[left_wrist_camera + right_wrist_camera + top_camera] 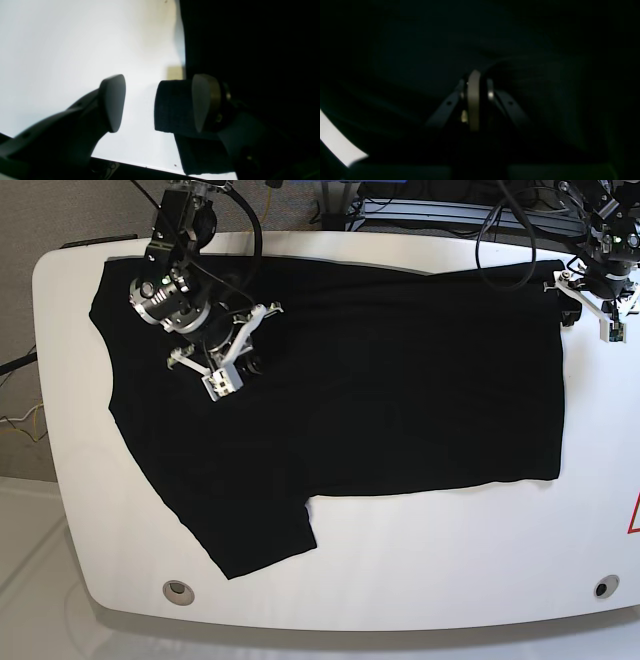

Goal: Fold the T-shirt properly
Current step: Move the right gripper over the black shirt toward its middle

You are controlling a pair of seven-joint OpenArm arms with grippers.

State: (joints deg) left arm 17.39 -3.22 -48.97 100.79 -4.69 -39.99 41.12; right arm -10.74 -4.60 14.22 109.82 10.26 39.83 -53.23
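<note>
Across frame centre: T-shirt spread flat on white table.
Upper left: right gripper clenched, over shirt.
Upper right: left gripper spread wide, holding nothing, at shirt's corner.

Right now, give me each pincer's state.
Left pincer: open, empty, at the T-shirt's edge.
Right pincer: shut over the T-shirt; a grip cannot be told.

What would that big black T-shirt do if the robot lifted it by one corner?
The T-shirt would probably sag and drape, since it lies flat and limp across the table. It looks light, thin cloth. Pushed, it would likely bunch into wrinkles rather than slide whole.
</note>
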